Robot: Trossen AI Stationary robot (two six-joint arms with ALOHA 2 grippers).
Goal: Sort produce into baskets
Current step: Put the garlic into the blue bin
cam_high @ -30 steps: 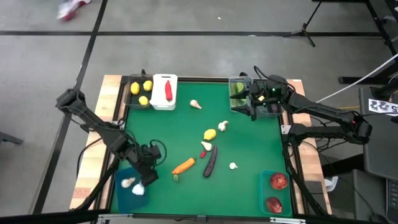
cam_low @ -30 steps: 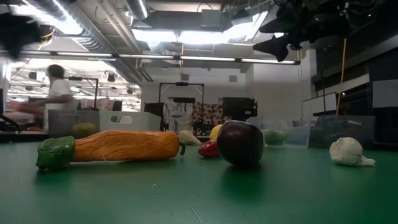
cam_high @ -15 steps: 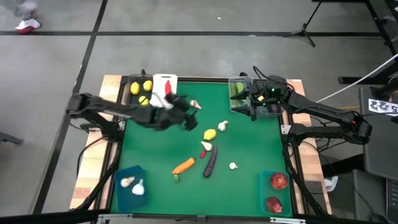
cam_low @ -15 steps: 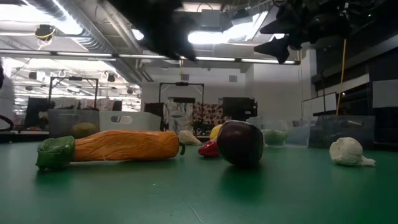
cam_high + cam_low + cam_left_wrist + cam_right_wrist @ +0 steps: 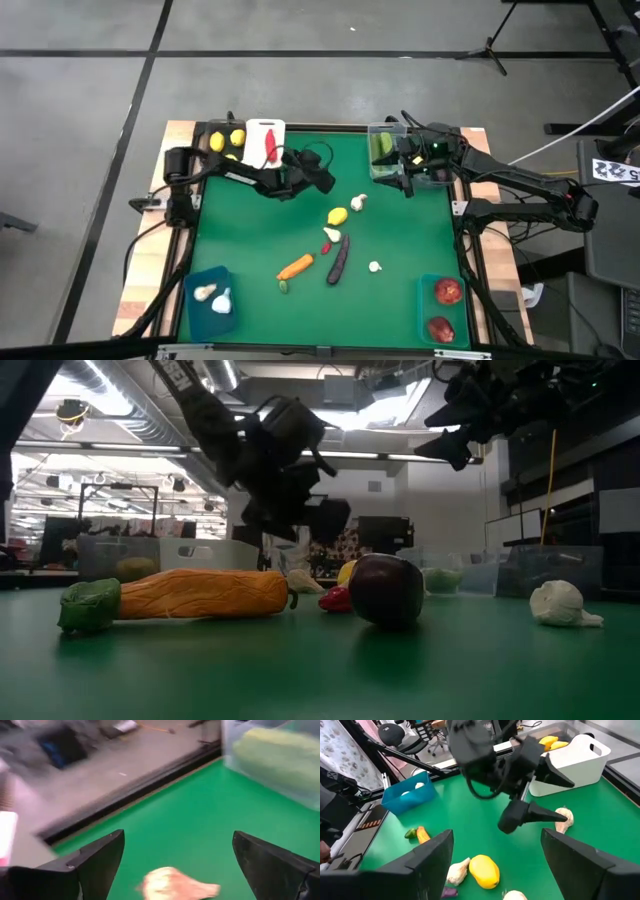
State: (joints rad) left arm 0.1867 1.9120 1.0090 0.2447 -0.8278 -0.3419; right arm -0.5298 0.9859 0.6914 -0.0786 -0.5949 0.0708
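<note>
A: Starting at the near edge of the tabletop [image 5: 400, 230]: two sorted garlic bulbs [image 5: 205, 293] in the left teal bin [image 5: 200, 322], two round red fruits [image 5: 448, 291] in the right teal bin [image 5: 430, 308]. Done with, by the look of it.

B: Agreed. A little farther in, loose on the green: carrot [image 5: 295, 266], eggplant [image 5: 339, 260], lone garlic bulb [image 5: 374, 266]. Beyond those, a small loose chili [image 5: 326, 247], a second garlic bulb [image 5: 331, 234], a loose lemon [image 5: 338, 215], a third garlic bulb [image 5: 358, 202].

A: And the left gripper [image 5: 325, 172]?

B: Past the middle, close to the white bin [image 5: 252, 140], hovering low with fingers spread wide, holding nothing. Lined up on the target garlic bulb [image 5: 175, 882], lying just ahead between the fingers. Not touching it yet.

A: Handling of that bulb?

B: Probably light, hard toy plastic. Lumpy and rounded, tapering to a thin stem, so likely to roll or squirt sideways under a careless pinch. Best taken across the fat middle of the body, never by the tip, straddling it squarely before closing. Little fear of crushing, at a guess, so a modest squeeze is enough.

A: Farthest back?

B: White bin holding a red chili [image 5: 270, 143], dark bin [image 5: 207, 158] of lemons [image 5: 238, 137] right beside it, clear bin [image 5: 373, 128] with a cucumber [image 5: 382, 148] toward the far right. Right gripper [image 5: 403, 172] hanging at that clear bin's inner side, fingers apart, empty, waiting.
</note>
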